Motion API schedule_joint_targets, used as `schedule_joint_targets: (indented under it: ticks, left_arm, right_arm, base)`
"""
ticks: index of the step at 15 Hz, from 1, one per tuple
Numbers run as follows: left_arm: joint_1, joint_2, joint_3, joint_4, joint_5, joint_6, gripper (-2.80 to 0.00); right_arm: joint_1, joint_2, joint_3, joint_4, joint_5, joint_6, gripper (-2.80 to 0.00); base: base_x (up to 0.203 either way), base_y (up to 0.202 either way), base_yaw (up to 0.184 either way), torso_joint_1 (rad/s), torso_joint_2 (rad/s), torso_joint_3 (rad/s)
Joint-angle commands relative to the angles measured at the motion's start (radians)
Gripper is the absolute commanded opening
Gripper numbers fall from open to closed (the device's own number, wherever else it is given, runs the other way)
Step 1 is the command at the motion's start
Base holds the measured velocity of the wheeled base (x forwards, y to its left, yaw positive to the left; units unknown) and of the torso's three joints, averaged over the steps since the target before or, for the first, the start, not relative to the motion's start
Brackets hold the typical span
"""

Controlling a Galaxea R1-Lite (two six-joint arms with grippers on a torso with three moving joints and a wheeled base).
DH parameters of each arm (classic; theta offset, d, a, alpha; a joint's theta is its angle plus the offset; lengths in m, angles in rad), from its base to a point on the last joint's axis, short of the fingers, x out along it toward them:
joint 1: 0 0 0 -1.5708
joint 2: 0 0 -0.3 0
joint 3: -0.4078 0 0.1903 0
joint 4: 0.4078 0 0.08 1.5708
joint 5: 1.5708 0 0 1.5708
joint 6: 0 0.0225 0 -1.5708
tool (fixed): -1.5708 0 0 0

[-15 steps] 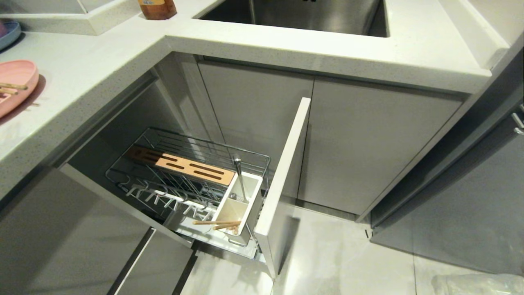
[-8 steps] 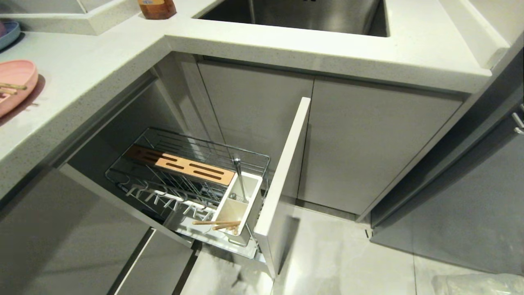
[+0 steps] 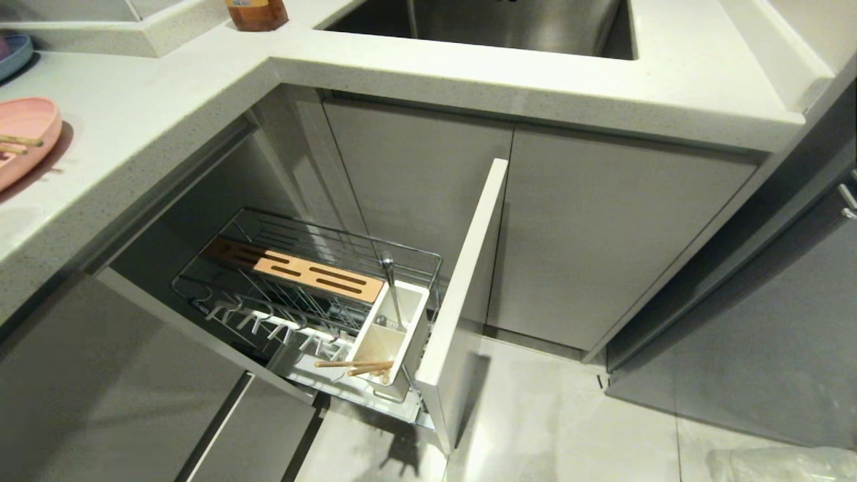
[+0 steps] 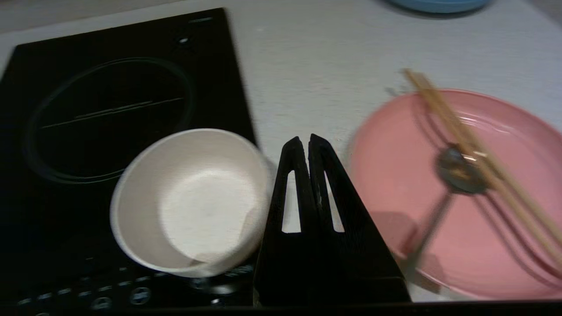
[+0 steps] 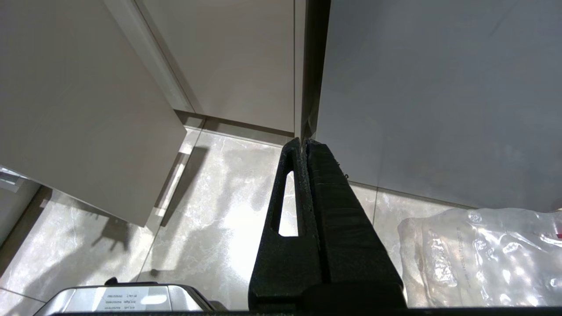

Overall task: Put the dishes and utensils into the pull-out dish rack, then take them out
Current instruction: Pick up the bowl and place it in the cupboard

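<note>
The pull-out dish rack point(image 3: 301, 231) stands drawn out below the counter, its pale front panel point(image 3: 462, 294) facing right. A metal spoon point(image 3: 390, 288) stands in its white utensil box point(image 3: 385, 341), and wooden chopsticks point(image 3: 353, 365) lie across the box's near end. My left gripper point(image 4: 306, 139) is shut and empty, hanging over the counter between a white bowl point(image 4: 193, 202) and a pink plate point(image 4: 395, 175). Another spoon point(image 4: 459, 169) and chopsticks point(image 4: 465, 136) rest on that plate point(image 3: 20, 134). My right gripper point(image 5: 304, 141) is shut, parked above the floor. Neither arm shows in the head view.
The bowl sits on a black induction hob point(image 4: 109, 101). A blue plate point(image 3: 13, 53) lies further back on the counter, a brown bottle point(image 3: 258, 13) stands by the sink point(image 3: 482, 20). A slotted wooden block point(image 3: 315, 273) fills the rack's back. A plastic bag point(image 5: 483, 254) lies on the floor.
A dark shadow has appeared and grown on the floor below the rack's front corner. The rack, its contents and the pink plate have not moved.
</note>
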Motion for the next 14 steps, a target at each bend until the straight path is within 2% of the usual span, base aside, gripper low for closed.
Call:
schedule_joint_targets:
  ticks: [1, 2, 3, 7, 8, 14]
  left_arm:
    - [0.086, 0.056, 0.002, 0.002, -0.038, -0.002, -2.80]
    - [0.107, 0.071, 0.005, 0.004, -0.069, -0.003, -2.80]
    - [0.115, 0.078, 0.013, 0.004, -0.072, -0.003, -2.80]
    - [0.120, 0.086, 0.033, 0.035, -0.128, -0.003, -2.80]
    - [0.124, 0.088, 0.033, 0.036, -0.130, -0.004, 0.00]
    - [0.143, 0.125, 0.023, 0.028, -0.131, -0.038, 0.00]
  right_arm:
    - [0.001, 0.000, 0.003, 0.000, 0.000, 0.000, -2.80]
    - [0.000, 0.000, 0.003, 0.001, 0.000, 0.000, -2.80]
    - [0.002, 0.000, 0.003, 0.001, 0.000, 0.000, -2.80]
    - [0.000, 0.000, 0.003, -0.001, 0.000, 0.000, -2.80]
    - [0.001, 0.000, 0.002, 0.000, 0.000, 0.000, -2.80]
    - [0.000, 0.000, 0.002, 0.001, 0.000, 0.000, -2.80]
  base:
    - [0.000, 0.000, 0.000, 0.000, 0.00, 0.000]
    - [0.000, 0.000, 0.000, 0.000, 0.00, 0.000]
    - [0.000, 0.000, 0.000, 0.000, 0.00, 0.000]
    - [0.000, 0.000, 0.000, 0.000, 0.00, 0.000]
    - [0.000, 0.000, 0.000, 0.000, 0.00, 0.000]
    - [0.000, 0.000, 0.000, 0.000, 0.00, 0.000]
